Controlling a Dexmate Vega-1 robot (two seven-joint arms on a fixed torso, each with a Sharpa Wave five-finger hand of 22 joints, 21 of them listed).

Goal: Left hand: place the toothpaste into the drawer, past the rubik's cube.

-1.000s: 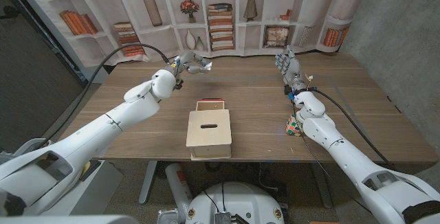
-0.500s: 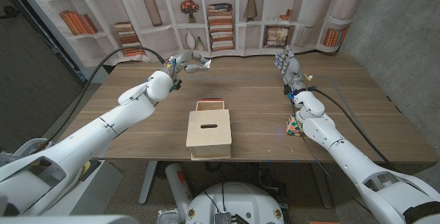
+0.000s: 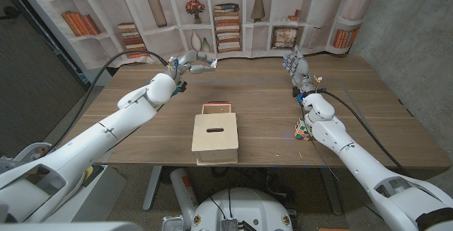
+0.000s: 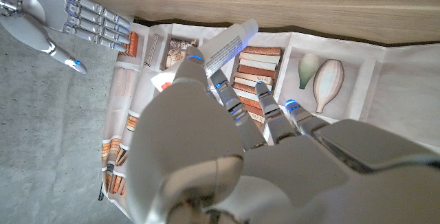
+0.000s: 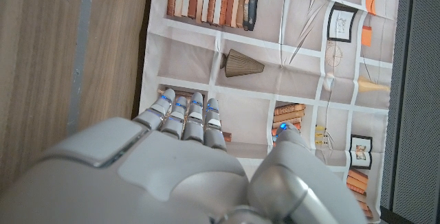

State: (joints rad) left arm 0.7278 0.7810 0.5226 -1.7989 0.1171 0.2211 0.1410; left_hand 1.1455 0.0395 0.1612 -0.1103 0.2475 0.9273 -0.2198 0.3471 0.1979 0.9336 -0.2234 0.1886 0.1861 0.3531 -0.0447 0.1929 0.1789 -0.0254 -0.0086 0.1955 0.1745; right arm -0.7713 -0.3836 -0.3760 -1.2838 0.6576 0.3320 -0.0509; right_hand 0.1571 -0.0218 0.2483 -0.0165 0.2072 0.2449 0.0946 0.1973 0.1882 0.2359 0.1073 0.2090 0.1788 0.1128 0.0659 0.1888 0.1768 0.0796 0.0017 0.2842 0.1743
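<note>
My left hand (image 3: 189, 64) is raised over the far left part of the table and holds a white toothpaste tube (image 3: 206, 64) whose end sticks out to the right. In the left wrist view the toothpaste tube (image 4: 230, 42) juts from between the fingers (image 4: 206, 86). A light wooden drawer box (image 3: 216, 139) stands at the table's middle, its drawer (image 3: 217, 108) pulled out on the far side, with a red strip showing inside. The rubik's cube (image 3: 303, 129) lies on the table at the right, beside my right forearm. My right hand (image 3: 296, 66) stands at the far right with fingers apart, holding nothing.
A bookshelf backdrop (image 3: 226, 18) runs behind the table's far edge. A black cable (image 3: 368, 128) trails over the right side of the wooden table (image 3: 262, 96). My right hand (image 4: 58, 18) also shows in the left wrist view.
My left hand has lifted slightly and drawn a little farther back with the toothpaste. The right arm, cube and drawer box have stayed put.
</note>
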